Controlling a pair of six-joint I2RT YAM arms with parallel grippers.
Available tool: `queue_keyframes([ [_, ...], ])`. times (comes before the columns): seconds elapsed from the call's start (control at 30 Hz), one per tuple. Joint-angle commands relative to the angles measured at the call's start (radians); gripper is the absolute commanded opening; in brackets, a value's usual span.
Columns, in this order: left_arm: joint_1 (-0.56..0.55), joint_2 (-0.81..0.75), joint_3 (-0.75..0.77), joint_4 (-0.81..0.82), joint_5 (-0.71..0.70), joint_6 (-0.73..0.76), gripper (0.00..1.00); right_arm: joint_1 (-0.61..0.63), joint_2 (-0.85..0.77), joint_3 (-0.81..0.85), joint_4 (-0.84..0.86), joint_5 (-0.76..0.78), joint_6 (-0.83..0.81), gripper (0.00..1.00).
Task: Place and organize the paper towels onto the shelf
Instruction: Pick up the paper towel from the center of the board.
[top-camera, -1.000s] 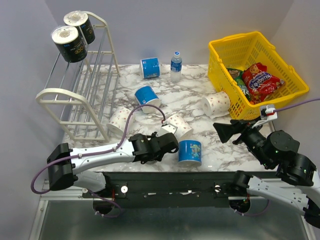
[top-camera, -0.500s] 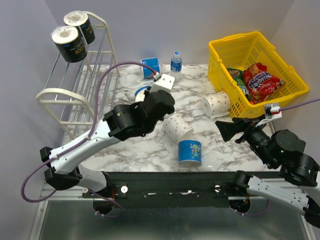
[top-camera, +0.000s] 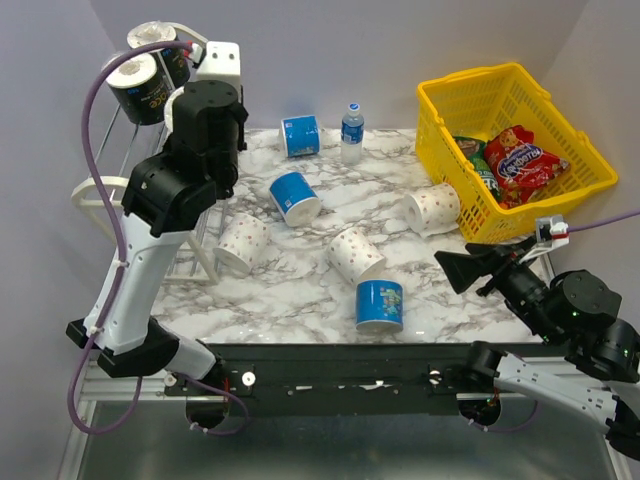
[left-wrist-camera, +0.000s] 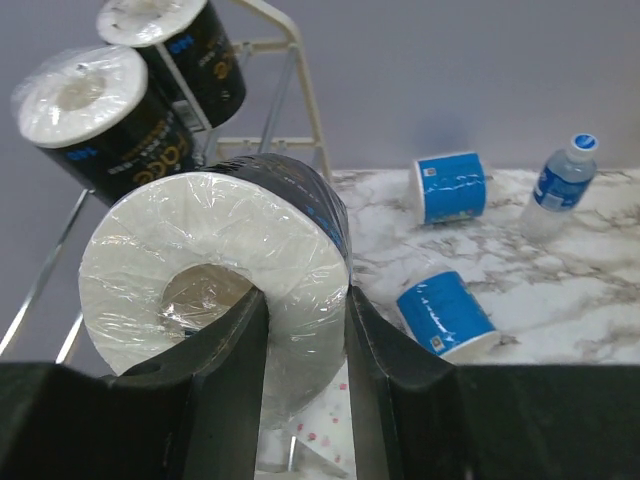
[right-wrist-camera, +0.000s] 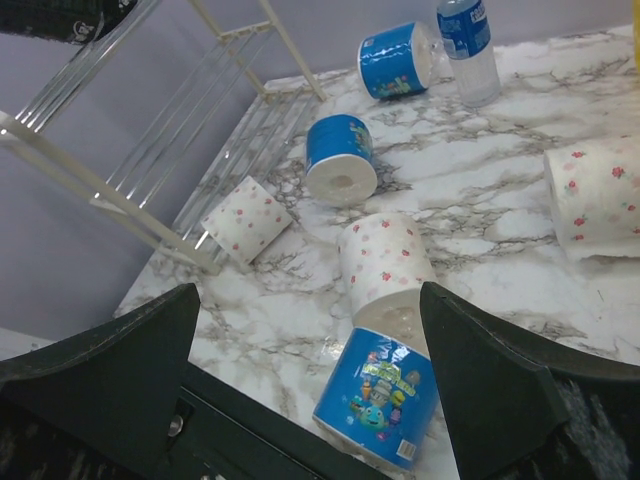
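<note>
Marble, white with grey veins, is used for the table (top-camera: 300, 288), which is walled in pale lilac, and six blue or dotted paper towels (top-camera: 355, 255) are scattered on it beside the shelf (top-camera: 108, 165). Only in the left wrist view is a black-wrapped roll (left-wrist-camera: 215, 270) seen clamped in the left gripper (left-wrist-camera: 303, 300) next to two black rolls (left-wrist-camera: 90, 110) on the top tier. The right gripper (right-wrist-camera: 308, 300) is held wide apart and empty.

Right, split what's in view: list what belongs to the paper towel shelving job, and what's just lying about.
Job:
- shelf
- two black rolls on its top tier
- black roll in the left gripper
- three blue rolls and three dotted white rolls on the table

Lying about:
- water bottle
- yellow basket with snack packets
</note>
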Motion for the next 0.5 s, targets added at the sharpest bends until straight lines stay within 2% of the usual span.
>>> queue_keyframes([
  [0.0,0.1,0.007,0.031,0.009,0.019,0.101,0.31,-0.001,-0.021,-0.01,-0.026,0.004,-0.014,1.0],
  [0.13,0.212,0.02,0.054,-0.002,0.079,0.114,0.3,-0.001,-0.012,0.015,-0.017,0.01,-0.044,1.0],
  [0.47,0.355,0.078,0.123,-0.065,0.158,0.149,0.31,-0.001,-0.001,0.02,0.0,0.043,-0.08,1.0],
])
